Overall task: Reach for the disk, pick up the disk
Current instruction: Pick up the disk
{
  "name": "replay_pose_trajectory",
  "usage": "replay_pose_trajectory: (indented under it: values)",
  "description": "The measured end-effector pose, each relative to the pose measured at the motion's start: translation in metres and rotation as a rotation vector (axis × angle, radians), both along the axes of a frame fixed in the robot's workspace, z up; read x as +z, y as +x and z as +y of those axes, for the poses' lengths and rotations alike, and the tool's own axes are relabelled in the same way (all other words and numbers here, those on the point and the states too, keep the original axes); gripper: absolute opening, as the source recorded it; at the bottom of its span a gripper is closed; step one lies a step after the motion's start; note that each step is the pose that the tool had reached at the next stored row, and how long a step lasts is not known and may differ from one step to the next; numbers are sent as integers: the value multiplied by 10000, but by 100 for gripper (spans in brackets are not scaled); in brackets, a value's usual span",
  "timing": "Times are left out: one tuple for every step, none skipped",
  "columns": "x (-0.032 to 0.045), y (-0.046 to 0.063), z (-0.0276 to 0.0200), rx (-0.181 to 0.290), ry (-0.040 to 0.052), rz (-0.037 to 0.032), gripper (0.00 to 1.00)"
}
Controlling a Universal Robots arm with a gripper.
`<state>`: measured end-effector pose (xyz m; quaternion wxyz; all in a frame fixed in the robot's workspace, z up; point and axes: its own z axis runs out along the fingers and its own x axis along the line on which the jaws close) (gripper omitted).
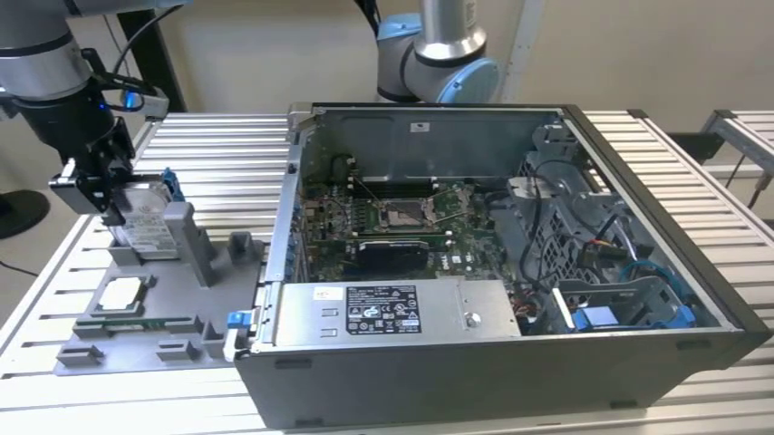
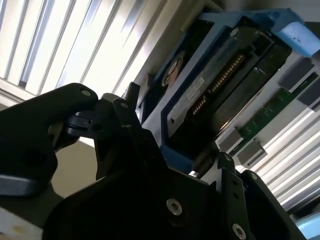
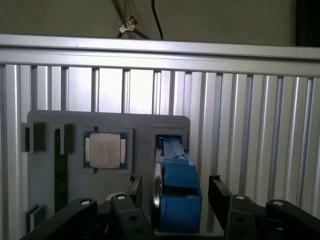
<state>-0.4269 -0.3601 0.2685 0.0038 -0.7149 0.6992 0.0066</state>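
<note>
Fingers (image 3: 134, 186) spread apart, one on each side of the disk (image 3: 175, 207) in the first wrist view. A slim gap shows on both sides, so nothing's gripped. The gripper (image 3: 175, 186) straddles the disk's blue-railed edge. Second wrist view: same fingers (image 2: 125, 112) w/ the disk (image 2: 220, 85) between them, blue frame round its dark underside, row of connector pins visible.

Exterior view: the gripper (image 1: 107, 195) is at the exterior view's left, a bit above mid-height, right at the disk (image 1: 148, 222). The disk stands on edge in a slot of the grey fixture plate (image 1: 158, 317), label face showing, blue rail at its upper right. The arm (image 1: 43, 63) drops in from the upper left corner.

Small square chip (image 1: 121, 294) lies flat in a pocket of the plate, lower in the frame than the disk and apart from it. The plate rests on the slatted alu bench (image 1: 217, 149).

Open PC case (image 1: 508, 372) takes the centre and right of the frame, just beside the plate. Inside: grey box w/ black-and-white label (image 1: 381, 313) along the lower edge, motherboard (image 1: 400, 217) above it. Second arm's base (image 1: 441, 54) at top centre.
</note>
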Motion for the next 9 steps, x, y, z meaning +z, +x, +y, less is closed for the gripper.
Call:
replay_pose_trajectory:
  values:
    - [-19, -1, 0, 0, -1, 0, 100]
    - [-36, -2, 0, 0, 0, 0, 100]
    - [-51, -2, 0, 0, 0, 0, 100]
    - [-58, -2, 0, 0, -1, 1, 100]
    - [-60, -2, 0, 0, -2, 3, 100]
    - [-60, -3, 0, 0, -2, 4, 100]
    - [-61, -2, 0, 0, -2, 4, 100]
    - [-64, -2, 0, 0, -1, 1, 100]
    - [-65, -2, 0, 0, 0, 1, 100]
